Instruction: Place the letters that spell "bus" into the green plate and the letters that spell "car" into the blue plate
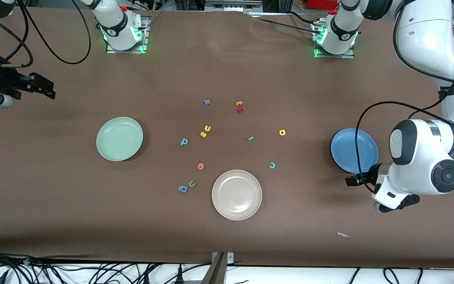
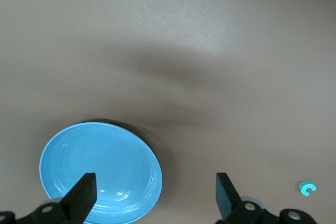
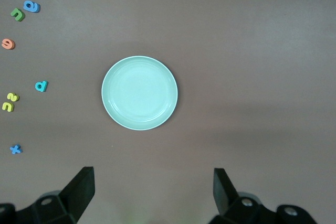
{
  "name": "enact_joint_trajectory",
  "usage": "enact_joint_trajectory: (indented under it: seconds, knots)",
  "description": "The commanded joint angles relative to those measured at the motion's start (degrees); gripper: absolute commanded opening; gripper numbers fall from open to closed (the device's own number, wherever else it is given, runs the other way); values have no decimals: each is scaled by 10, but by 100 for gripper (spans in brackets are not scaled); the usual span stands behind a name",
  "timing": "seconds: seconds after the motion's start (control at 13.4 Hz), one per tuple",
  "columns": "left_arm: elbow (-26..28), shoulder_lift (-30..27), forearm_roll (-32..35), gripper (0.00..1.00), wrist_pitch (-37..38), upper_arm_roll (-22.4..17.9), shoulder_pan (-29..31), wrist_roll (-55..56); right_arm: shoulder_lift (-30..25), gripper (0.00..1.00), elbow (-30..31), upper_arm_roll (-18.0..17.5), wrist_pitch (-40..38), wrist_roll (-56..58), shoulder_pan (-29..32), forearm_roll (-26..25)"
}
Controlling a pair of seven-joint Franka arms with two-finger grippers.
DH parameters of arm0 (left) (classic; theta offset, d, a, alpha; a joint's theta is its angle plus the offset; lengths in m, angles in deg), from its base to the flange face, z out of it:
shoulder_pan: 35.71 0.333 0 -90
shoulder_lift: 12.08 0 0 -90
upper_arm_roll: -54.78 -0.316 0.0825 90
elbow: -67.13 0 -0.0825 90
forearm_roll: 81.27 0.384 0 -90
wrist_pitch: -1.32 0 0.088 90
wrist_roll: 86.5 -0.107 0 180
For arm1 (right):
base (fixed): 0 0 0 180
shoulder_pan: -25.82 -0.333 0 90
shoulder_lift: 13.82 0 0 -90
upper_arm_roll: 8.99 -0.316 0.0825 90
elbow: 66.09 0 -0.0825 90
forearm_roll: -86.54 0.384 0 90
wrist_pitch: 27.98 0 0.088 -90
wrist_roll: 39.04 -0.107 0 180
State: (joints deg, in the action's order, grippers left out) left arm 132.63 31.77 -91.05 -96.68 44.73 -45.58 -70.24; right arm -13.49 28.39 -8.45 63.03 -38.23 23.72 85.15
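Smooth round green plate [image 1: 119, 139] and blue plate [image 1: 354, 150] sit empty near opposite tabletop ends, foam letters scattered between. Left gripper [image 2: 155, 195] over the blue plate's edge and right gripper [image 3: 153, 190] at its tabletop end both hold fingers open.

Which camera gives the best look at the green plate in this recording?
The right wrist view: the green plate sits whole and unobstructed near the middle, showing it holds nothing, framed above the open right gripper. The front view shows it whole too, but smaller, toward the right arm's end of the table. The left wrist view misses it.
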Motion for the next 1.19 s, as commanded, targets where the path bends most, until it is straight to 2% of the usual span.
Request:
enact_joint_trajectory:
  seconds: [0.0, 0.6, 0.82, 1.12]
  knots:
    - [-1, -8, 17, 100, 6, 3, 2, -8, 0, 100, -4, -4, 1, -2, 6, 6]
    - [0, -10, 17, 100, 6, 5, 1, -11, -1, 100, -4, -4, -1, 0, 6, 5]
    - [3, -11, 13, 100, 4, 24, -16, -4, -1, 100, -4, -4, -1, 0, 6, 5]
    - [5, -11, 11, 100, 4, 30, -30, -4, -1, 100, -4, -4, -1, 0, 6, 5]
